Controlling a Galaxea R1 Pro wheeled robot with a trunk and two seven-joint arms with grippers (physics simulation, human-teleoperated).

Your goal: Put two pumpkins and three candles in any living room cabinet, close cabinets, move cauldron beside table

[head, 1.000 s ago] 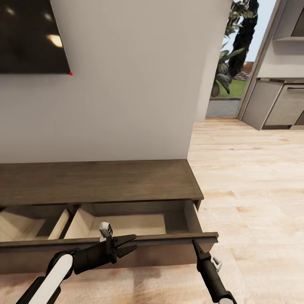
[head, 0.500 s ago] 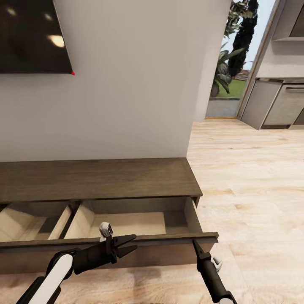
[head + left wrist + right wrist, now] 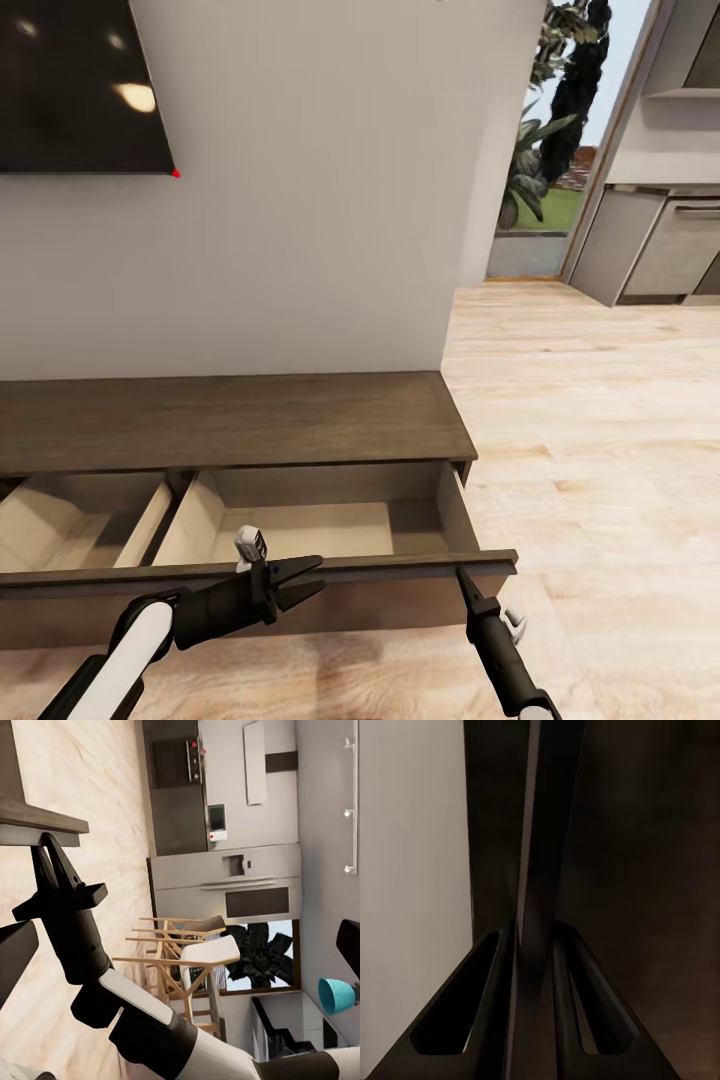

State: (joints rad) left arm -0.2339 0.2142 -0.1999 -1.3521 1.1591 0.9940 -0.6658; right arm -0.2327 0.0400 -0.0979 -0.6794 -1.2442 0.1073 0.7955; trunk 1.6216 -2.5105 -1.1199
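The long dark-brown cabinet stands against the white wall with two drawers pulled out. Both the right drawer and the left drawer show bare pale wood inside. My right gripper pinches the right end of the drawer front. In the right wrist view its fingers stand close on either side of the thin dark panel. My left gripper hovers open just before the drawer front, holding nothing. The left wrist view shows the right gripper at the panel's end. Pumpkins, candles and cauldron are out of view.
A black TV hangs on the wall above the cabinet. Pale wood floor runs to the right toward a doorway with plants and grey kitchen units. Wooden chairs appear in the left wrist view.
The cabinet top has drawn slightly away from the drawer front, so the right drawer stands a little further out. Both grippers keep their places in the view.
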